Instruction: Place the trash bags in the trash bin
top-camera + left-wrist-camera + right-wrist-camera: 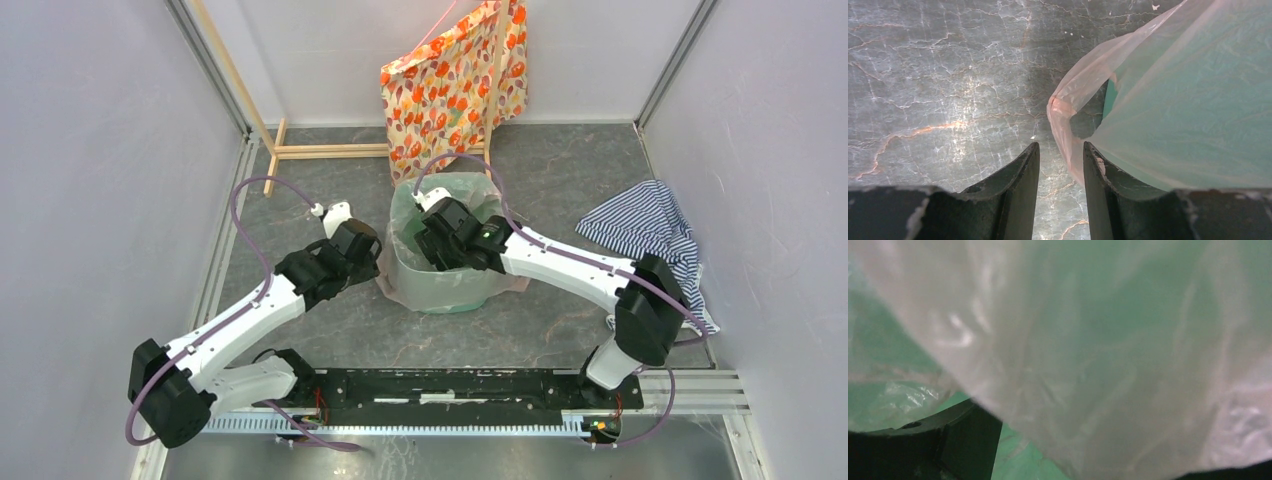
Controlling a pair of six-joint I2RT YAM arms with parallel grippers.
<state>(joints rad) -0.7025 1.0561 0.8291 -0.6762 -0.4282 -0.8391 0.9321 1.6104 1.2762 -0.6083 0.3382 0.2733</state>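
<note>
The grey, marble-veined table (330,330) fills the floor of the enclosure. The mint-green trash bin (455,290) stands upright near its middle, between the two arms. A thin, pinkish see-through trash bag (398,285) is over the bin. Its film lies inside the opening, spills over the rim and hangs loose at the bin's left side. How far down it reaches inside I can't make out.

Behind the bin an orange floral bag (455,80) hangs against the back wall, its top cut off by the frame. To the right, a blue-and-white striped cloth (645,225) lies crumpled, partly hidden under the right arm's elbow. A light wooden frame (320,150) rests at the back left.

The right gripper (432,225) is down inside the mouth of the bin. From its own camera nearly everything is blurred film. Only one dark finger (968,440) shows, well out to the side, so the jaws look spread wide. The other finger is veiled, and I can't tell if the plastic touches either.

The left gripper (1060,147) hangs just beside the bin's left wall, its jaws partly apart with bare table showing through the gap. A folded edge of the bag brushes past its right-hand finger, but nothing is pinched.
</note>
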